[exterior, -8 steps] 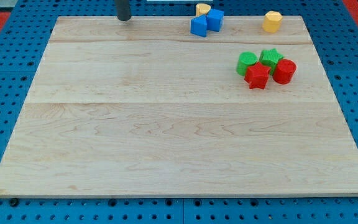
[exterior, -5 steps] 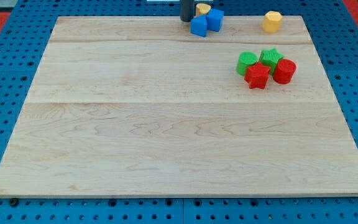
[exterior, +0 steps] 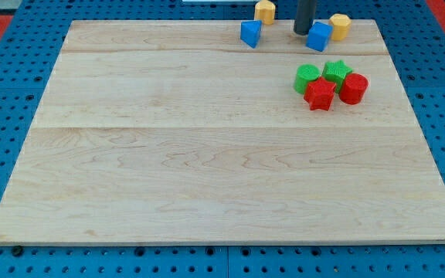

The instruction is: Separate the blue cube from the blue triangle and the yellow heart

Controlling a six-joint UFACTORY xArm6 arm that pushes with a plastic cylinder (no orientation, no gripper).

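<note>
My tip [exterior: 304,32] stands near the board's top edge, touching the left side of the blue cube [exterior: 319,36]. The blue cube lies against a yellow hexagon-like block [exterior: 339,26] on its right. The blue triangle [exterior: 250,33] lies well to the left of my tip. The yellow heart [exterior: 264,11] sits at the very top edge, just above and right of the blue triangle, apart from it.
A tight cluster lies below the blue cube on the view's right: a green round block [exterior: 307,78], a green star [exterior: 335,72], a red star [exterior: 320,94] and a red round block [exterior: 353,88]. The wooden board [exterior: 207,154] rests on a blue pegboard.
My tip swept right along the top edge, from the far left past the blue triangle. It pushed the blue cube right to the yellow hexagon; the yellow heart shifted right and up.
</note>
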